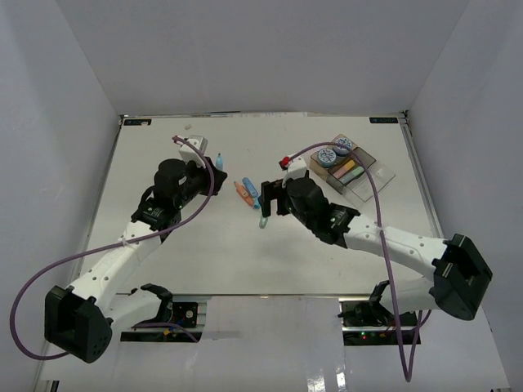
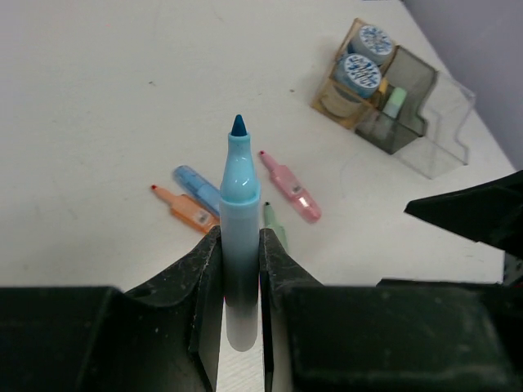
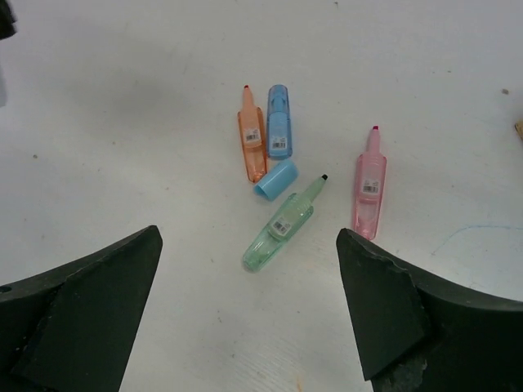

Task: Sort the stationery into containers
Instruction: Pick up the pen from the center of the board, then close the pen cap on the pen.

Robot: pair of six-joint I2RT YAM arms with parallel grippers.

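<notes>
Plastic, smooth and slim, all round. From above, the left pincer (image 1: 215, 166) clamps a blue marker (image 1: 219, 154), with the containers (image 1: 381, 174) well off to its right. Its wrist view shows the felt tip bare, so capping squarely seems wise. The right pincer (image 3: 248, 245) gapes wide, and the blue cap (image 3: 275, 180) lies just ahead among pastel pens (image 3: 282, 224).

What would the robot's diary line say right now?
left gripper: shut on blue marker | right gripper: open near green marker | trays: two rolls inside
</notes>
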